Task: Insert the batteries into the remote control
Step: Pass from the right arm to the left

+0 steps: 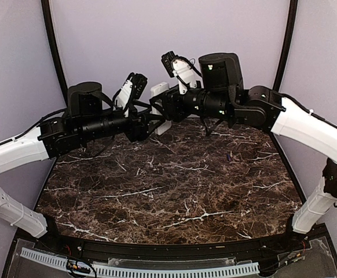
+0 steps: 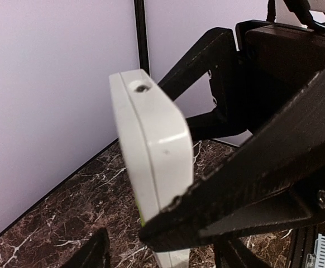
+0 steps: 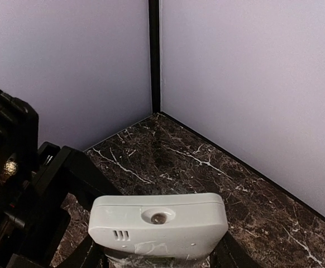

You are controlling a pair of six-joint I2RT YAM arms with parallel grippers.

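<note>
The white remote control (image 1: 159, 91) is held upright in the air at the back middle of the table. My right gripper (image 1: 164, 108) is shut on it. In the right wrist view its fingers (image 3: 234, 258) flank the remote (image 3: 158, 223) just below its top end. My left gripper (image 1: 151, 124) is at the remote's lower part. In the left wrist view its two fingers stand apart from the remote on either side, so the jaws are open. One slim dark battery (image 1: 229, 156) lies on the table at the right.
The dark marble table (image 1: 174, 197) is walled by pale purple panels (image 1: 226, 29) with black corner posts. Both arms reach in from the sides and meet at the back. A cable tray (image 1: 139, 269) runs along the near edge.
</note>
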